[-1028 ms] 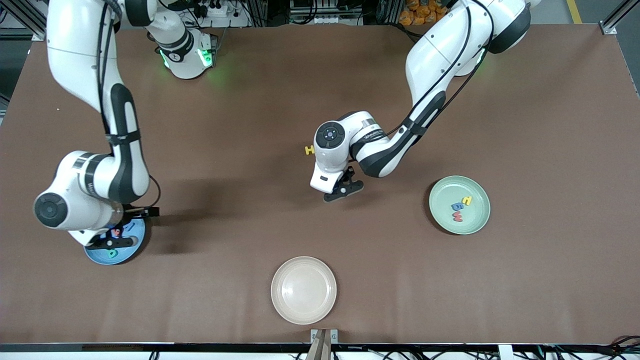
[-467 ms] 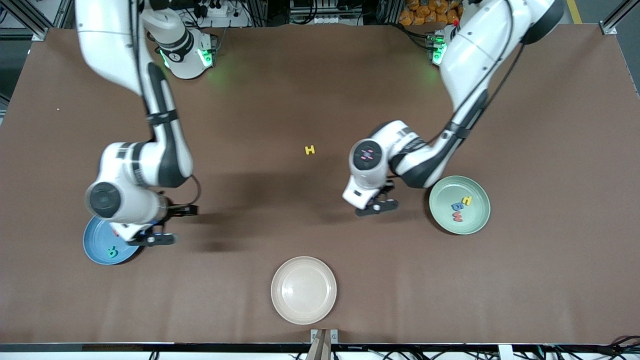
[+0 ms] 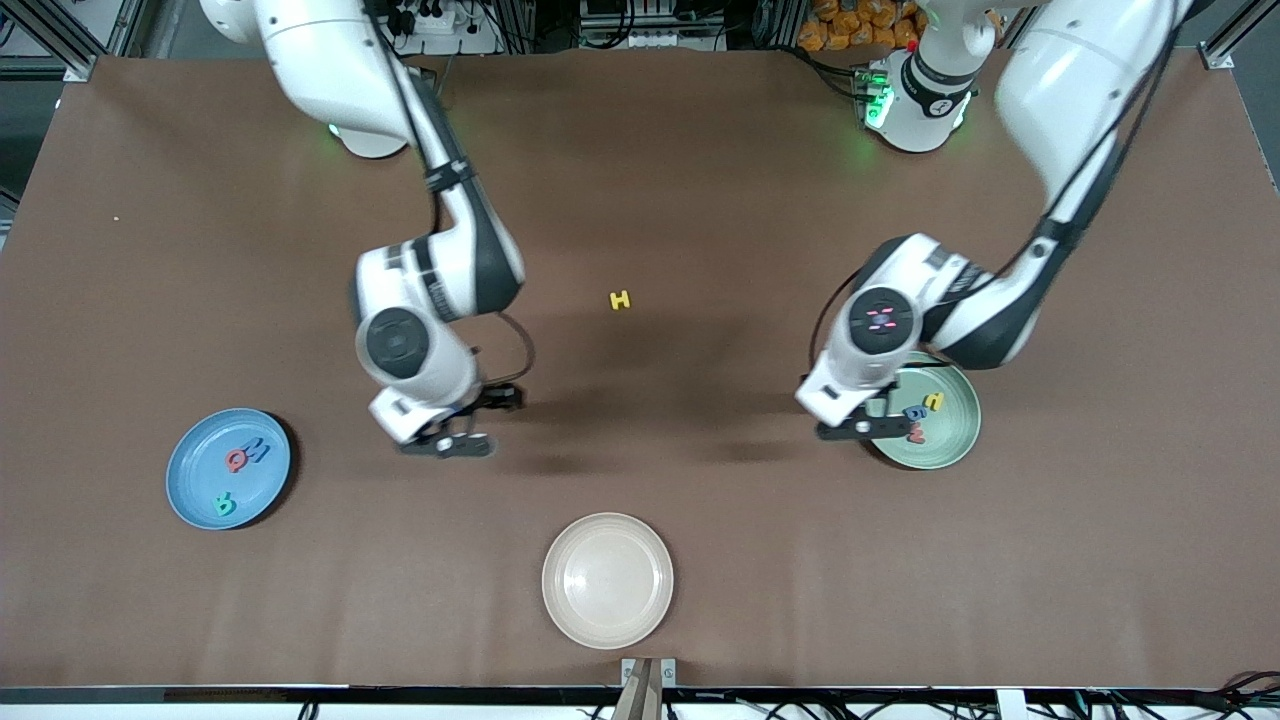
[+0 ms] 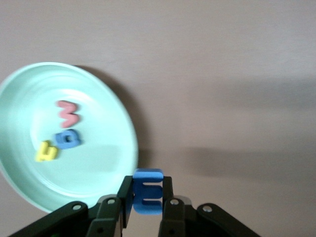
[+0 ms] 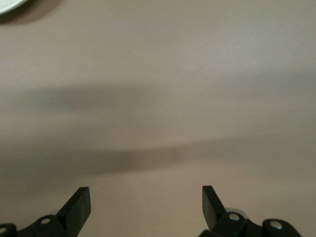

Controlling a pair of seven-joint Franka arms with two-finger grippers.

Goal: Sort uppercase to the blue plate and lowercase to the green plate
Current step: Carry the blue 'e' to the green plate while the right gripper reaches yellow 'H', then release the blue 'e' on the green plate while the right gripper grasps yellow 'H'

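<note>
A brown mat covers the tabletop (image 3: 700, 560), with cables and aluminium framing along the edge where the bases stand; the blue plate (image 3: 190, 490) with 3 letters sits near the right arm's end, the green plate (image 3: 950, 440) with 3 near the left arm's end, a cream plate (image 3: 607, 580) by the camera-side edge and the yellow H (image 3: 620, 300) mid-table. Only the left wrist view shows the left gripper (image 4: 146, 207) pinching a blue m (image 4: 148, 190) at the green plate's rim. The right wrist view shows the right gripper (image 5: 145, 202), fingers spread, over bare mat.
</note>
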